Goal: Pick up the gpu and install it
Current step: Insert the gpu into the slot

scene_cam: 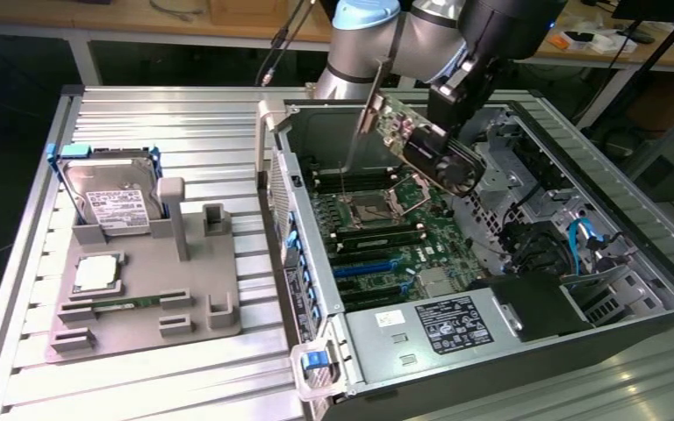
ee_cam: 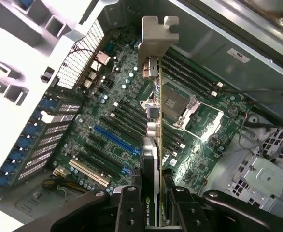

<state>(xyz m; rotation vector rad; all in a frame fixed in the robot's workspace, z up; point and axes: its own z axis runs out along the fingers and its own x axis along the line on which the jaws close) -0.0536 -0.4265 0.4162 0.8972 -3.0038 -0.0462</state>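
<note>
The gpu is a flat card with a green board, a dark cooler and a silver bracket at one end. It hangs tilted in the air above the open computer case, over the motherboard. My gripper is shut on its upper edge. In the wrist view the gpu runs edge-on away from my gripper, with a finger on each side. Its bracket points toward the case's rear wall. The card stands clear above the memory slots and touches nothing.
At the exterior view's left a grey fixture tray holds a hard drive, a processor and a memory stick. Inside the case sit a drive cage with cables and a labelled power supply. Workbenches stand behind.
</note>
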